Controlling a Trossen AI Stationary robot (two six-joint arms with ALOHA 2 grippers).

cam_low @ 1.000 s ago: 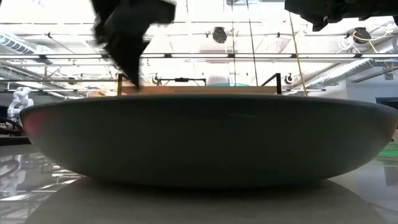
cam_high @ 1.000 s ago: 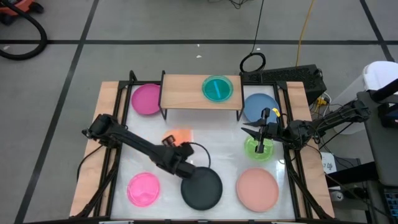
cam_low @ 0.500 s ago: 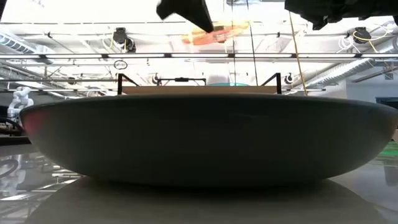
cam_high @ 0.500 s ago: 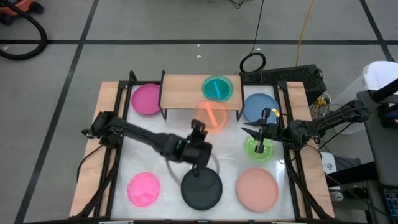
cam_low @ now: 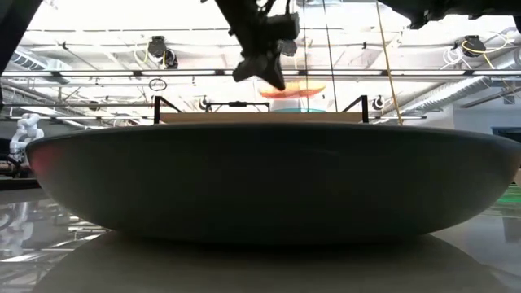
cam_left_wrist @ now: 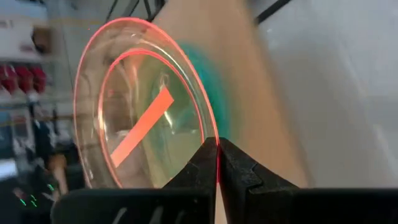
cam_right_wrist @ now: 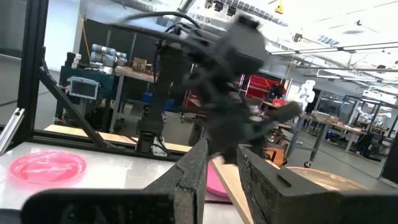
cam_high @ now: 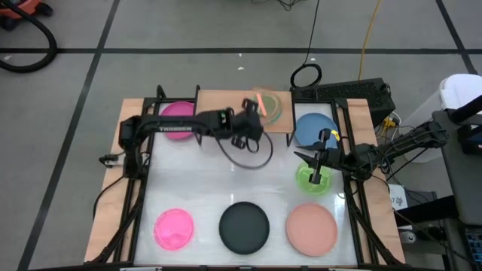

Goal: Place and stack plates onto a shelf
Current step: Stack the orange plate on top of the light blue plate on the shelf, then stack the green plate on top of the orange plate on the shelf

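Note:
My left gripper is over the light-wood shelf, shut on the small translucent orange plate. That plate hangs above the cyan plate, which lies flat on the shelf board. In the low view the orange plate stands a little above the cyan one. My right gripper waits open above the green plate at the table's right. The magenta plate, partly hidden by the left arm, lies left of the shelf and the blue one right of it. My left gripper pinches the orange plate's rim between its two fingers, on the side toward the table's left. The fingers come slanting down from the left, over the shelf. The plate is lifted clear and slightly tilted, and touches nothing else that I can see.
Along the near edge lie the pink plate, the black plate and the salmon plate. The black plate fills the low view. The shelf's left half is bare wood. Black frame rails run along both table sides.
My left gripper has carried the orange plate from the middle of the table, near the black plate, up and toward the far edge. The plate has been lifted clear of the table. It now hangs over the cyan plate on the shelf.

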